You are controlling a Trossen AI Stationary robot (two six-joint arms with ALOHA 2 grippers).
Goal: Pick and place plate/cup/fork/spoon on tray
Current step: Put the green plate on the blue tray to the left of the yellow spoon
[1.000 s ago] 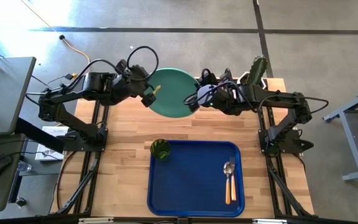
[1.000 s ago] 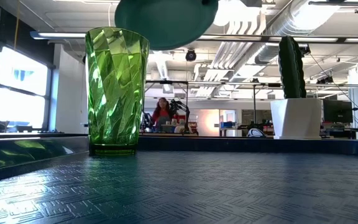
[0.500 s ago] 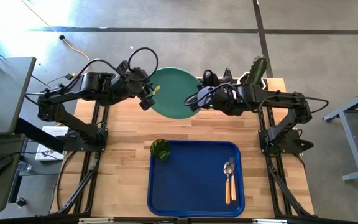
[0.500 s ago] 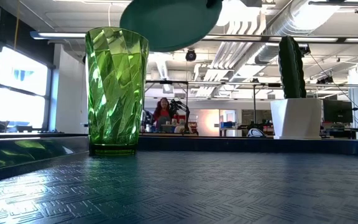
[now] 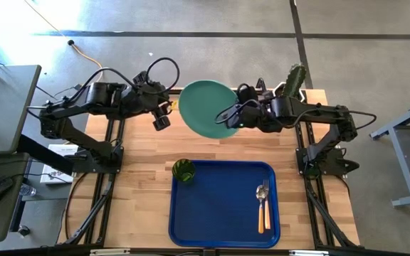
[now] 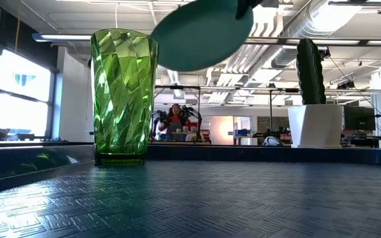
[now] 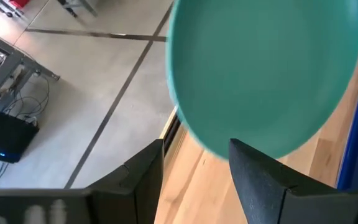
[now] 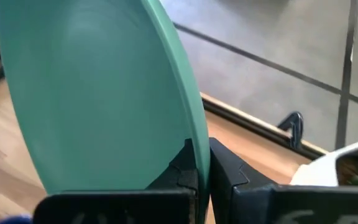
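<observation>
The mint-green plate (image 5: 207, 109) hangs in the air over the table's far edge, with my right gripper (image 5: 229, 121) shut on its right rim. My left gripper (image 5: 161, 118) stands open just left of the plate, its fingers (image 7: 145, 177) apart and clear of the rim (image 7: 210, 146). The green cup (image 5: 184, 171) stands upright in the far left corner of the dark-blue tray (image 5: 223, 227). The spoon (image 5: 260, 210) and fork (image 5: 267, 206) lie side by side on the tray's right part. My right gripper pinches the plate's rim (image 8: 199, 134) between its two fingers, on the plate's right side. The fingers slant down from the table's right. The plate (image 6: 200, 33) is lifted clear of the table and tilted.
A white pot with a cactus (image 5: 294, 82) stands at the table's far right corner, behind my right arm. Bare wood (image 5: 148, 199) lies left of the tray. In the low view a person (image 6: 174, 119) sits far off in the room.
My left gripper has opened and let go of the plate's left rim. My right gripper has kept hold of the plate and carried it a little toward the right, and the plate has tipped further.
</observation>
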